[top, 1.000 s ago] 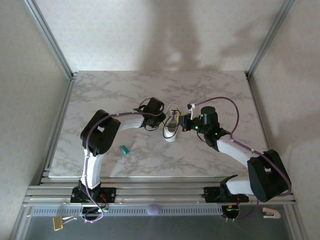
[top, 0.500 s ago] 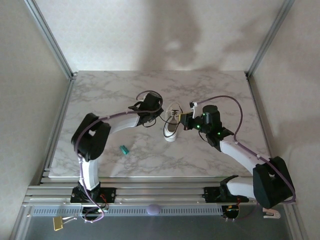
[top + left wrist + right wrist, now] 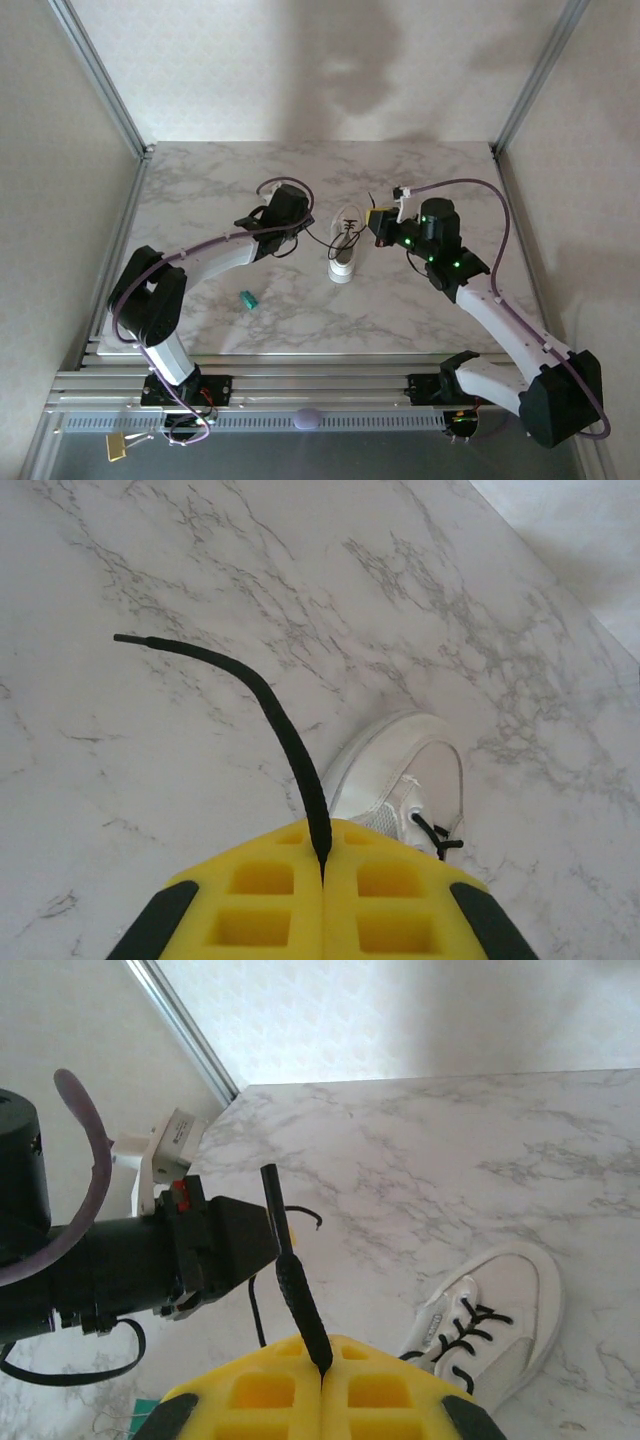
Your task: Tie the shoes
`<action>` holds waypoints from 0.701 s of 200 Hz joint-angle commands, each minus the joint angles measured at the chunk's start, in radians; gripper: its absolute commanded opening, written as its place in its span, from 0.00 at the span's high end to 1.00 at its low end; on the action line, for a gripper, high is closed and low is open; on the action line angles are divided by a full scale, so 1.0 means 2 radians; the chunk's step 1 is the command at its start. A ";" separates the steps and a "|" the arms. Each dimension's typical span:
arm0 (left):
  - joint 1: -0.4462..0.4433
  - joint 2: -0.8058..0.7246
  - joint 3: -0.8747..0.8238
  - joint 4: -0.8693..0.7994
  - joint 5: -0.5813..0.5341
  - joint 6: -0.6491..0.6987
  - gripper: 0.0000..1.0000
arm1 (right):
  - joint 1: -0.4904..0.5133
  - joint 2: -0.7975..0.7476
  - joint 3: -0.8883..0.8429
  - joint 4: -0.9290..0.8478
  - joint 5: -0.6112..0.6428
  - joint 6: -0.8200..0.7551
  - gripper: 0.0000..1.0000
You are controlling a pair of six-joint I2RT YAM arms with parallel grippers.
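The white shoe lies at the middle of the marble table, its black laces running out to both sides. Just left of the shoe, my left gripper is shut on one black lace. In the left wrist view that lace rises out of the closed yellow pads, with the shoe just beyond the left gripper. On the shoe's right, my right gripper is shut on the other lace, whose stiff tip sticks up from the right gripper. The shoe lies to its lower left.
A small teal object lies on the table near the left arm's elbow. The left arm's wrist fills the left of the right wrist view. Metal frame posts stand at the table's back corners.
Both grippers have drawn apart from the shoe, the left one leftward and the right one rightward and back, each trailing a lace. The left jaws have shut on their lace.
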 commanded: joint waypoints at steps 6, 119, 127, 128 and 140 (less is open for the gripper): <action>0.003 -0.018 -0.005 0.007 -0.005 0.024 1.00 | -0.002 -0.012 0.024 -0.040 0.035 -0.009 1.00; 0.008 -0.023 0.021 0.036 0.042 0.082 1.00 | -0.005 -0.011 0.064 0.008 -0.049 0.008 1.00; 0.008 -0.025 0.021 0.040 0.047 0.088 1.00 | -0.005 -0.009 0.067 0.005 -0.048 0.008 1.00; 0.008 -0.025 0.021 0.041 0.048 0.088 1.00 | -0.006 -0.009 0.067 0.004 -0.047 0.008 1.00; 0.008 -0.027 0.020 0.046 0.053 0.094 1.00 | -0.006 -0.007 0.070 0.003 -0.047 0.009 1.00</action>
